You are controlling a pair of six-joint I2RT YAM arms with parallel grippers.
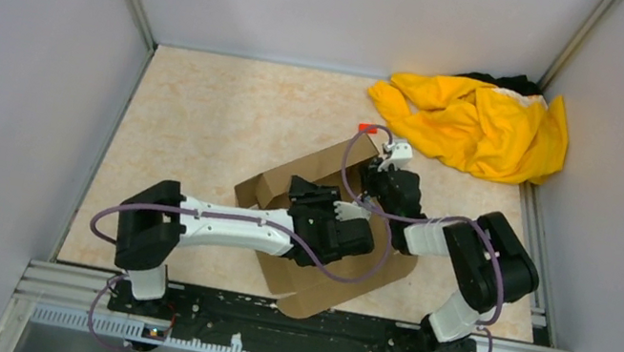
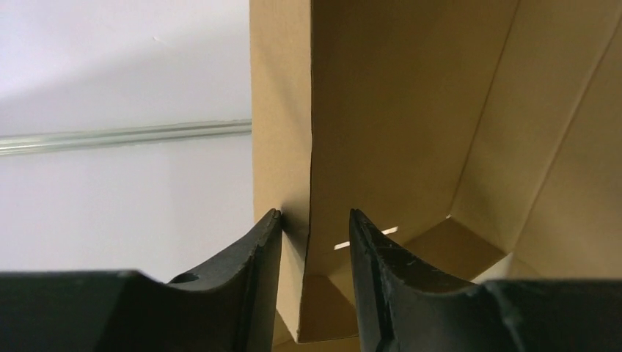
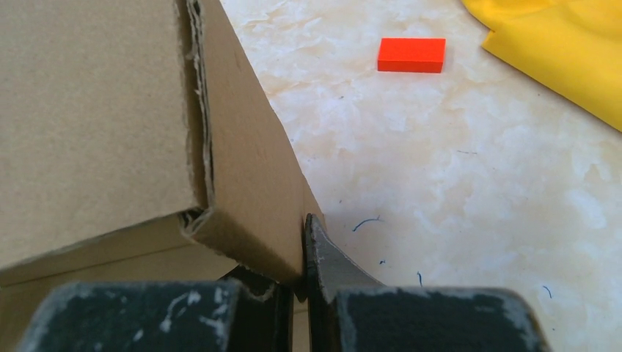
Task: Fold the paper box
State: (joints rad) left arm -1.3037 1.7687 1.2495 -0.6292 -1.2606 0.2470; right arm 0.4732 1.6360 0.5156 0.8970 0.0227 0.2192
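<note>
Both arms are working the box (image 1: 321, 166) at mid-table.
The right gripper (image 3: 297, 249) is pinching a raised wall near its corner, while the left gripper (image 2: 314, 216) is standing spread, straddling an upright panel edge without clamping it. To do this step well, the right should be holding that wall upright as the left is seating the panel squarely on its crease. Bare table (image 1: 202, 118) is showing to the left. The block (image 3: 411, 55) and cloth (image 1: 477, 123) are crowding the far right.
</note>
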